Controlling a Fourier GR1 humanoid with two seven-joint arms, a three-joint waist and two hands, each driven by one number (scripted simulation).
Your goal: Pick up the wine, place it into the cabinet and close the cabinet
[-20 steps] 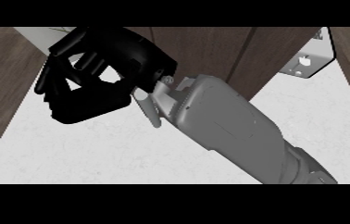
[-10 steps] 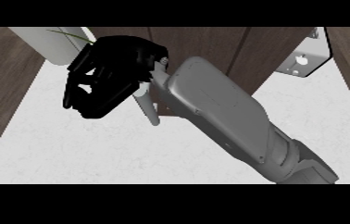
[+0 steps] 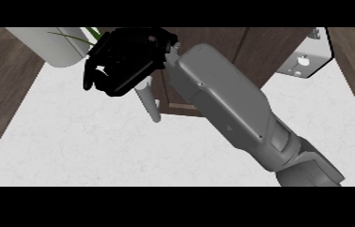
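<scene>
My right hand (image 3: 125, 64) hangs at the upper left of the head view, at the end of a grey forearm (image 3: 229, 109) that comes in from the lower right. Its fingers are curled and nothing shows inside them. It lies over the left edge of a brown wooden cabinet door (image 3: 270, 43), just above the door's grey bar handle (image 3: 150, 104), which sticks out below the hand. No wine bottle shows anywhere. My left hand is out of the picture.
A white round pot with green leaves (image 3: 52, 45) stands at the top left, next to the hand. A silver object with a white mark sits at the top right. The speckled white counter (image 3: 83, 141) spreads below, with dark wood along the left (image 3: 14, 90).
The right hand has moved up and to the right, from over the white counter at the left to the door's handle. The white pot has come further into view.
</scene>
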